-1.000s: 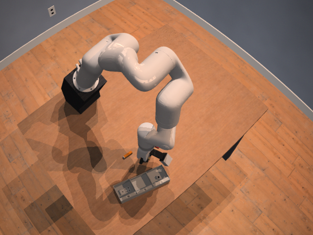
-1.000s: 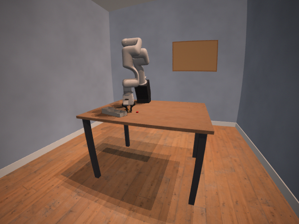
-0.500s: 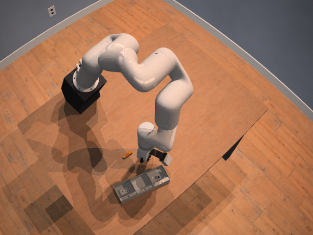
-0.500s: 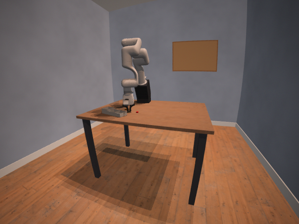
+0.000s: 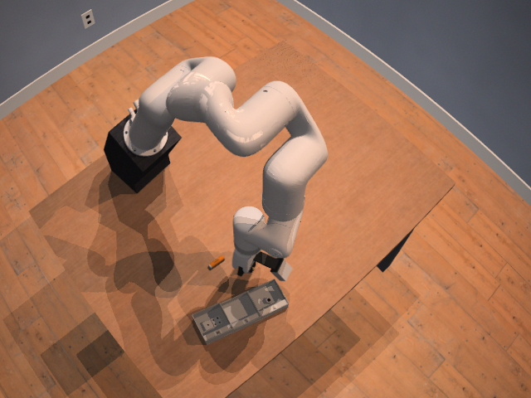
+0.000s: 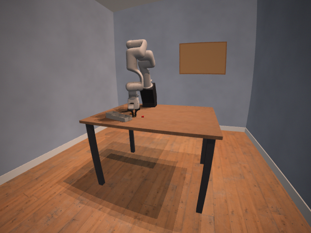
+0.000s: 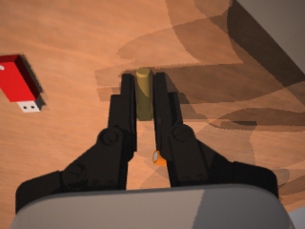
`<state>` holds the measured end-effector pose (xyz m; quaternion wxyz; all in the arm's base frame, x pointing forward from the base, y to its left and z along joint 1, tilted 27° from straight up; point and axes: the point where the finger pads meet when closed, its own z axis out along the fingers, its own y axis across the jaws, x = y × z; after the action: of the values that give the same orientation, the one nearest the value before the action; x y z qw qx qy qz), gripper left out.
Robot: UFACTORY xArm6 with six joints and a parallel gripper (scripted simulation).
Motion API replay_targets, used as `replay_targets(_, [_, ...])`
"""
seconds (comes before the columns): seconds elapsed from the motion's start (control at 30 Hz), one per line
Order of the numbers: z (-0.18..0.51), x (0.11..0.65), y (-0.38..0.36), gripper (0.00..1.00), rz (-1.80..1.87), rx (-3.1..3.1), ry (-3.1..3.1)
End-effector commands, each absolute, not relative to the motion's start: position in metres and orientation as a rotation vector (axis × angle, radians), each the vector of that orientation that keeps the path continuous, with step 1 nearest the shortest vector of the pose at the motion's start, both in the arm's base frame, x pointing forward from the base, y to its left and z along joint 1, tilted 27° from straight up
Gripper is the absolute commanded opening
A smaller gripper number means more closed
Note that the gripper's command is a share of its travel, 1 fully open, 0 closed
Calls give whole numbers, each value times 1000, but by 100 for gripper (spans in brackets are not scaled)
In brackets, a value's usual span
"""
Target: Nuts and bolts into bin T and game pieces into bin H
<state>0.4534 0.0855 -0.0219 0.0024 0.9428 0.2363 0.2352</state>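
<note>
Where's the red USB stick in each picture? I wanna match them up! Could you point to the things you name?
Top: I can't see the red USB stick [image 6: 142, 116] [image 7: 18, 81] here.
Exterior: it's the tiny red thing on the table, just right of the fingers.
Wrist: it's at the left edge, above the middle, with its metal end pointing down.
Landmark in all three: the black fingers [image 5: 241, 271] [image 6: 132, 113].

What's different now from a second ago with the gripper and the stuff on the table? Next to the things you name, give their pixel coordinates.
The gripper's fingers [image 5: 246, 270] [image 6: 134, 116] have drawn together around the brass rod [image 7: 144, 97]; whether they grip it, I can't tell. The red stick [image 6: 142, 116] [image 7: 20, 82], partly visible from above earlier, is now hidden there. The orange tube [image 5: 216, 262] [image 7: 162, 158] and bins [image 5: 246, 324] [image 6: 112, 118] stayed put.
</note>
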Motion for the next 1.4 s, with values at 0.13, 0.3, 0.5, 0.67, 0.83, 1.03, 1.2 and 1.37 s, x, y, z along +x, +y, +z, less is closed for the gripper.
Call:
replay_targets(0.13, [-18,452,85,0,741,2956,741])
replay_targets(0.3, [-3,445,84,0,741,2956,741])
replay_targets(0.5, [8,439,82,0,741,2956,741])
replay_targets(0.67, [23,432,80,0,741,2956,741])
replay_targets(0.83, [32,427,79,0,741,2956,740])
replay_targets(1.03, [32,427,79,0,741,2956,740])
replay_targets(1.2, [32,427,79,0,741,2956,740])
replay_targets(1.37, [40,423,78,0,741,2956,740])
